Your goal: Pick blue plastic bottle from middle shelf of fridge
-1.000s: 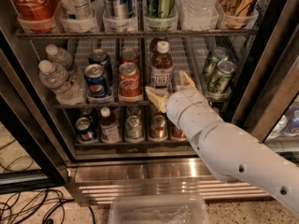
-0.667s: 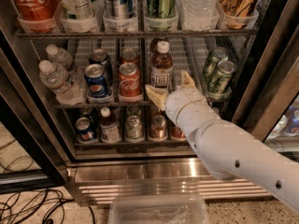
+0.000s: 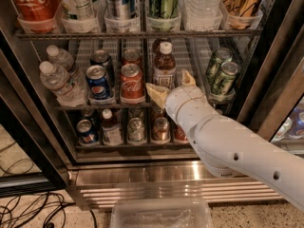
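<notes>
Nearest the camera, the white arm (image 3: 237,146) is extended up and leftward into the fridge (image 3: 266,80). At its end the claw (image 3: 171,85) is held spread, with nothing pinched. One tan finger (image 3: 156,93) is set low to the left of the brown plastic bottle (image 3: 165,66), the other to its lower right. The bottle is stood upright, long axis vertical, just behind and slightly above the claw, at the front of the middle shelf (image 3: 195,51). A Coca-Cola can (image 3: 131,82) is ranged just left of the bottle. A short straight advance is judged enough to bracket it.
</notes>
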Controlling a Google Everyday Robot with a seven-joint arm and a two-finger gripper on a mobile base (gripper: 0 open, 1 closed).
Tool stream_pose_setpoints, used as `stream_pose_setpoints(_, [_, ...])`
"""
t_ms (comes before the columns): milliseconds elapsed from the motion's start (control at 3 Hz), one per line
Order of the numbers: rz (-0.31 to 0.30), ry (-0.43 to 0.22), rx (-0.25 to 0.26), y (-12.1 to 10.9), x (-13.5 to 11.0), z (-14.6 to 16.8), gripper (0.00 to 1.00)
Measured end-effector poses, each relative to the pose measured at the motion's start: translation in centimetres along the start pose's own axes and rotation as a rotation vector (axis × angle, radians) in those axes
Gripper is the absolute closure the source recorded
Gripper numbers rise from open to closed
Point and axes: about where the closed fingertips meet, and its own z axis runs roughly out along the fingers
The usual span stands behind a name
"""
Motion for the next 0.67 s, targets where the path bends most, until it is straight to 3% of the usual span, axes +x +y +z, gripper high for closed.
stream_pose_setpoints(667, [0.02, 0.02, 0.002, -0.27, 0.35, 1.58, 0.3])
